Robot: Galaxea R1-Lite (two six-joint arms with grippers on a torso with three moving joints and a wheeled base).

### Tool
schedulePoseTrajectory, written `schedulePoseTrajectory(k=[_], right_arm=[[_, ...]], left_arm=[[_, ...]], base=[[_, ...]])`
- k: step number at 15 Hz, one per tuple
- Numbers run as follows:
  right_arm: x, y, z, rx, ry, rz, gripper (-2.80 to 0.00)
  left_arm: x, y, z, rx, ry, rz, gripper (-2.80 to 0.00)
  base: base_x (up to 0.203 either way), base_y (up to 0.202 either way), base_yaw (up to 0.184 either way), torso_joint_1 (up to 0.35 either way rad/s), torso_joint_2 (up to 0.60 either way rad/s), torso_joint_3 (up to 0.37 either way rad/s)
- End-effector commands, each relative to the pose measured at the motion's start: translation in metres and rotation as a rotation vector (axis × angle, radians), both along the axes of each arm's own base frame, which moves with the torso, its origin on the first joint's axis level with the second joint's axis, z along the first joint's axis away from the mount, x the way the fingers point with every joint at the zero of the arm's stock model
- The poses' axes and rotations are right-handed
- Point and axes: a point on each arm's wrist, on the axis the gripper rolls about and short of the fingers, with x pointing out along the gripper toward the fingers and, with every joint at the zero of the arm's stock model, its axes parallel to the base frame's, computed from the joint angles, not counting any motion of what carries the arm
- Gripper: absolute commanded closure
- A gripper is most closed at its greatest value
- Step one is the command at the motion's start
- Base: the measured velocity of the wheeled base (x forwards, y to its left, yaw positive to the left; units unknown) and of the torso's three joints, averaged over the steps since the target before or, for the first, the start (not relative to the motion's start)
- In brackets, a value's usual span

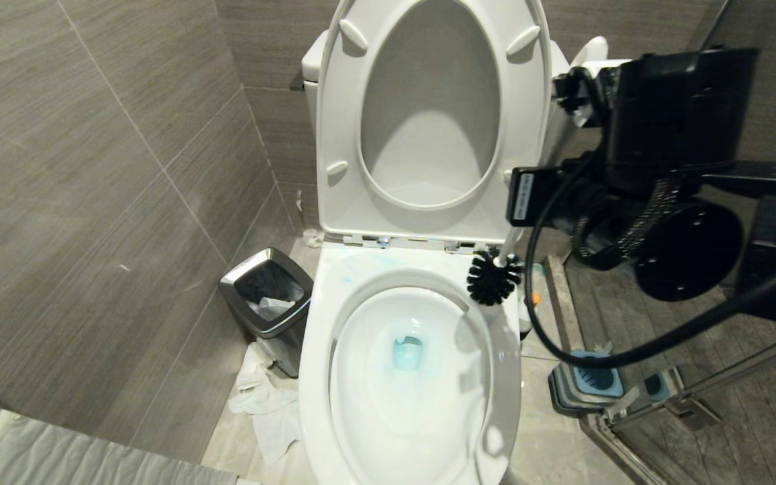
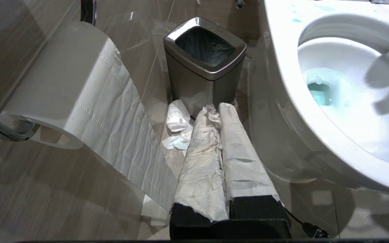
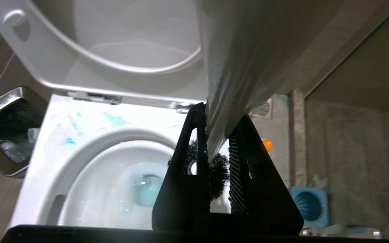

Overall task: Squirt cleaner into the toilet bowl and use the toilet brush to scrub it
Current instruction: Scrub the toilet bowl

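The white toilet bowl [image 1: 324, 296] stands open with its seat and lid up. Blue-teal liquid pools at its bottom and streaks the rim [image 3: 73, 125]. My right gripper [image 3: 219, 113] is shut on the white handle of the toilet brush [image 3: 225, 67]. The brush's black bristle head [image 1: 493, 277] hangs just over the bowl's back right rim. The cleaner [image 1: 533, 298] stands on the floor right of the toilet, showing only its orange cap [image 3: 267, 145]. The blue brush holder [image 1: 595, 378] sits empty on the floor. My left gripper [image 2: 214, 109], its fingers wrapped in white, is shut and empty beside the bowl's left wall [image 2: 275, 111].
A steel-rimmed black waste bin [image 1: 268, 296] stands left of the toilet, with crumpled paper [image 1: 263, 397] on the floor before it. A toilet paper roll [image 2: 62, 87] hangs on the left wall. A glass shower partition with a metal frame [image 1: 637, 404] borders the right side.
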Motion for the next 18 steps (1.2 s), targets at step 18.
schedulePoseTrajectory(k=[18], right_arm=[[0.125, 0.121, -0.214, -0.074, 0.255, -0.024, 0.00]], left_arm=[[0.001, 0.000, -0.002, 0.000, 0.008, 0.001, 0.00]], base=[[0.000, 0.000, 0.000, 0.000, 0.00, 0.000]])
